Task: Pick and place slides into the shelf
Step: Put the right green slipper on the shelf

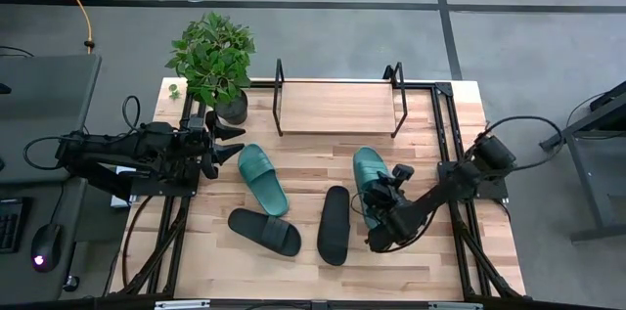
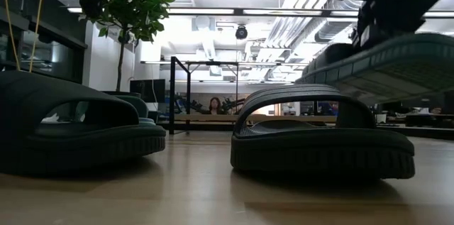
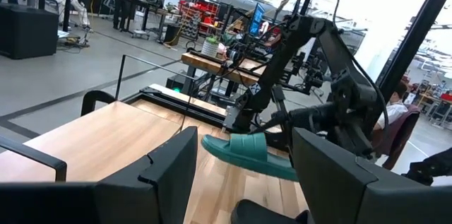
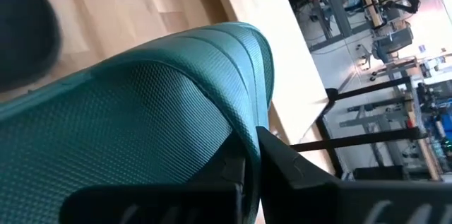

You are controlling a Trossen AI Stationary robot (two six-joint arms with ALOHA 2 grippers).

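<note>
One teal slide (image 1: pixel 262 179) and two black slides (image 1: pixel 264 232) (image 1: pixel 334 224) lie sole-down on the tabletop. My right gripper (image 1: pixel 378 202) is shut on the second teal slide (image 1: pixel 369 171), which fills the right wrist view (image 4: pixel 141 111) and shows raised in the left wrist view (image 3: pixel 247 155) and the low view (image 2: pixel 383 58). The shelf (image 1: pixel 337 107) stands at the table's far edge. My left gripper (image 1: pixel 223 141) is open and empty at the table's left, near the plant; its fingers frame the left wrist view (image 3: pixel 244 181). My right gripper holds the teal slide by the side edge of its strap; one dark finger (image 4: pixel 289 171) lies against the ribbed outside of the strap. The other finger is inside, under the strap. The slide is lifted clear of the table and tilted, its far end (image 3: pixel 212 143) lower.
A potted plant (image 1: pixel 213 61) stands at the table's far left corner beside the shelf. Black rails (image 1: pixel 445 134) run along the table's left and right sides. A person (image 2: pixel 213 104) shows far behind the table in the low view.
</note>
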